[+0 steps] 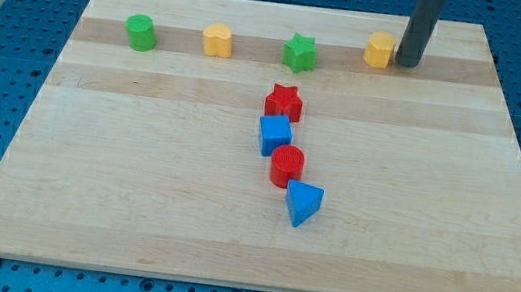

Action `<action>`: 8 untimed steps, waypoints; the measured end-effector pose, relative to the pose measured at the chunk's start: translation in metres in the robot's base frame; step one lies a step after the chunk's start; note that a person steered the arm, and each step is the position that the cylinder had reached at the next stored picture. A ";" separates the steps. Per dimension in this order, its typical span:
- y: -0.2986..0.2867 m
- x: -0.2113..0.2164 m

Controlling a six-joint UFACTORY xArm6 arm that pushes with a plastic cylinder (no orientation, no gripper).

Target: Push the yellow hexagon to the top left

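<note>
The yellow hexagon [380, 49] sits near the view's top right of the wooden board [132, 200]. My tip [407, 64] stands just to its right, touching or almost touching it. The rod rises out of the view's top edge. To the hexagon's left, along the top row, are a green star [300, 53], a yellow heart-like block [217, 39] and a green cylinder [140, 32].
A chain of blocks runs down the board's middle: a red star [284, 102], a blue cube [275, 134], a red cylinder [287, 166] and a blue triangle [302, 204]. A blue perforated table surrounds the board.
</note>
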State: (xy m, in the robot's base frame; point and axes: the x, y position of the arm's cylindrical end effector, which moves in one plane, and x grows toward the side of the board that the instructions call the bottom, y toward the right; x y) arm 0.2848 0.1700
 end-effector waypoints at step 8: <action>-0.121 -0.042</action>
State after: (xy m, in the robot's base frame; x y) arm 0.2428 0.0488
